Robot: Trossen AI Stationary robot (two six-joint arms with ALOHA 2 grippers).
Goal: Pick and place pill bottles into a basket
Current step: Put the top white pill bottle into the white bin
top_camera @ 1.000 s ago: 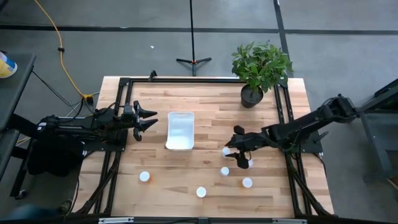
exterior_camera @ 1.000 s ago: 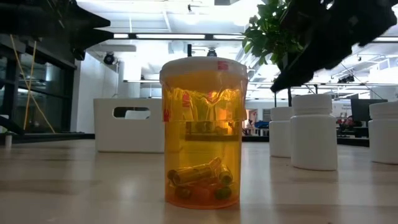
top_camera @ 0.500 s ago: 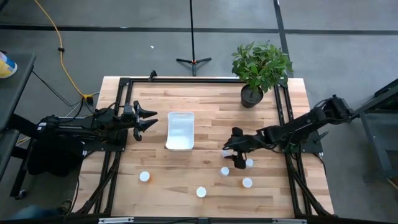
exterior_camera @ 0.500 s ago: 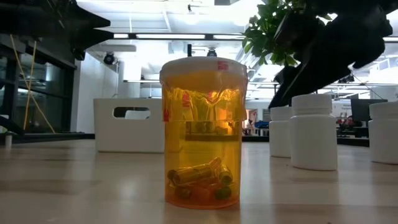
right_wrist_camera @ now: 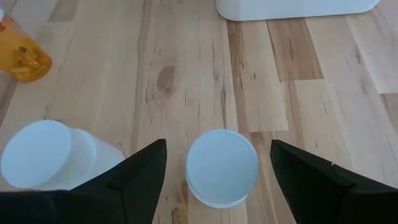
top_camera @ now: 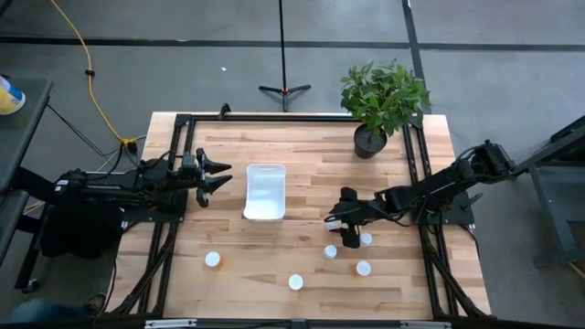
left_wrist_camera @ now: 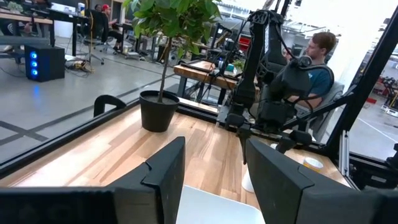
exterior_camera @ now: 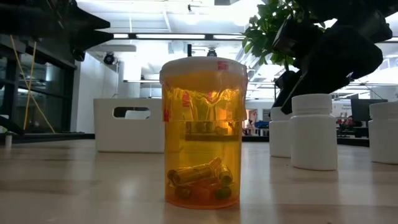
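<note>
The white basket stands left of the table's middle. My right gripper is open and low over one white pill bottle. Its fingers stand on either side of the cap, with gaps showing. In the high view this bottle is at the right-middle, by the gripper. Other white-capped bottles stand just nearer. An orange bottle with a white cap stands near the front edge. My left gripper is open and empty, left of the basket.
A potted plant stands at the far right of the table. Two more white-capped bottles stand near the front edge. Bare wood lies between the basket and the right gripper. A person sits beyond the table's right side.
My right gripper has come down and a little toward the table's left edge, so that its fingers now stand around the white bottle's cap. The bottles, the basket and my left arm have kept still.
</note>
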